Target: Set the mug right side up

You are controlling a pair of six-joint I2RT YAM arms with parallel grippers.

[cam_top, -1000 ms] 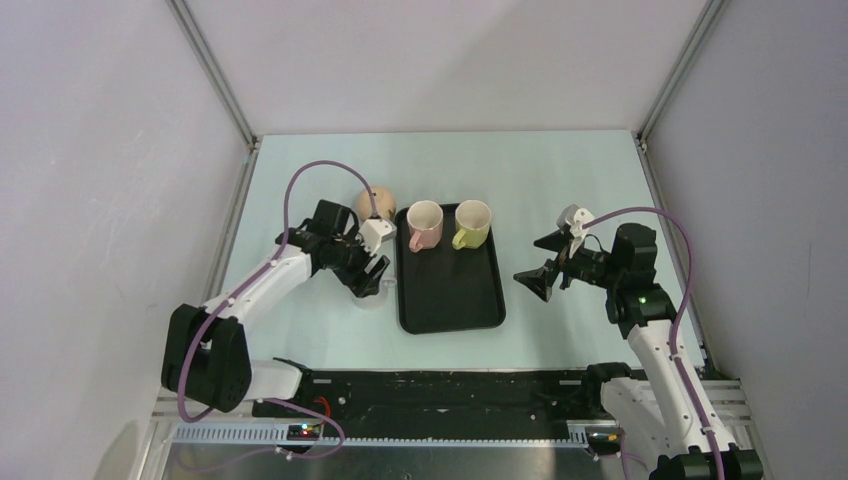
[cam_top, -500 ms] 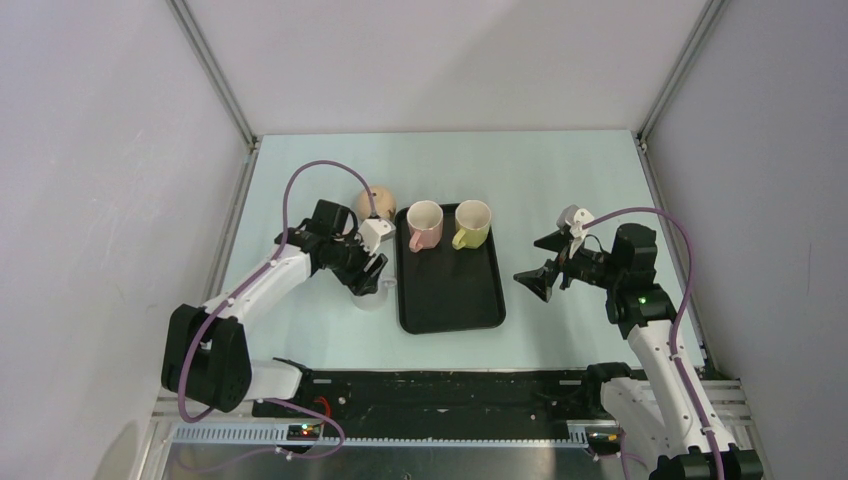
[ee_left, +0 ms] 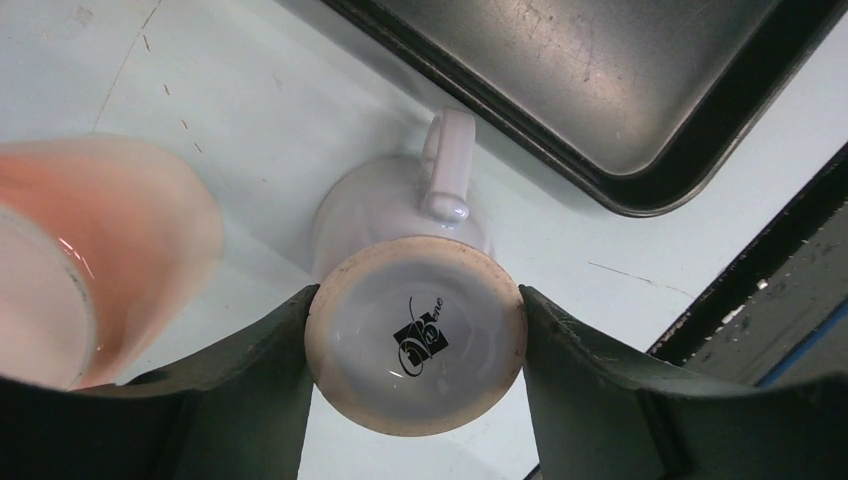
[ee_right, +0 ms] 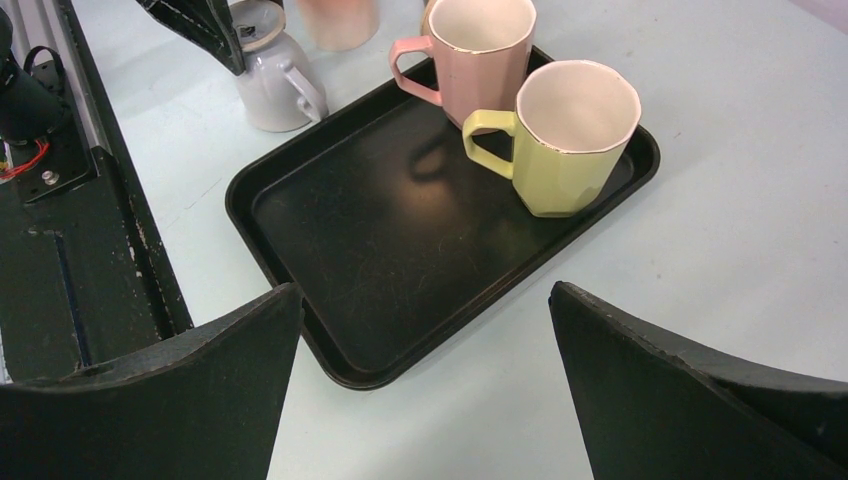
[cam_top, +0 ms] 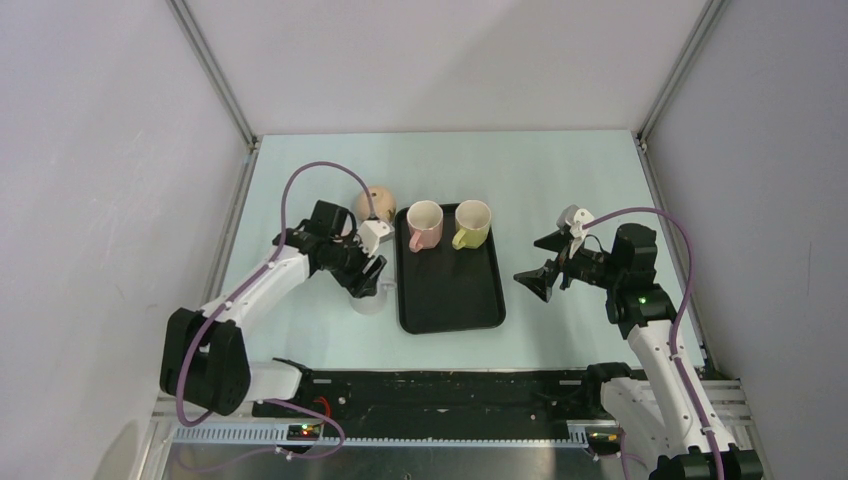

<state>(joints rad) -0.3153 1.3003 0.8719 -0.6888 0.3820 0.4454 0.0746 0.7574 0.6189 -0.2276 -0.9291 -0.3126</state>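
The left gripper (cam_top: 366, 281) is closed around the white mug (ee_left: 414, 340). Its 2 fingers (ee_left: 260, 370) press on both sides of the mug's bottom. The mug is upside down on the table (ee_right: 760, 230), just beside the left edge of the black tray (ee_right: 330, 215), with its handle toward the tray. The right gripper (ee_right: 425, 295) is wide open and holds nothing, off to the tray's right side.

Robotics lab, enclosed test cell. We are listing what is marking it so: a left arm (cam_top: 265, 283) and a right arm (cam_top: 655, 345) sitting bolted to a black base rail (cam_top: 450, 392); purple cabling (cam_top: 322, 164) looping along them; aluminium frame posts (cam_top: 213, 75) bordering plain grey walls (cam_top: 440, 60); a pale table (cam_top: 560, 170) carrying a black tray (cam_top: 450, 300) and a white mug (cam_top: 369, 301).
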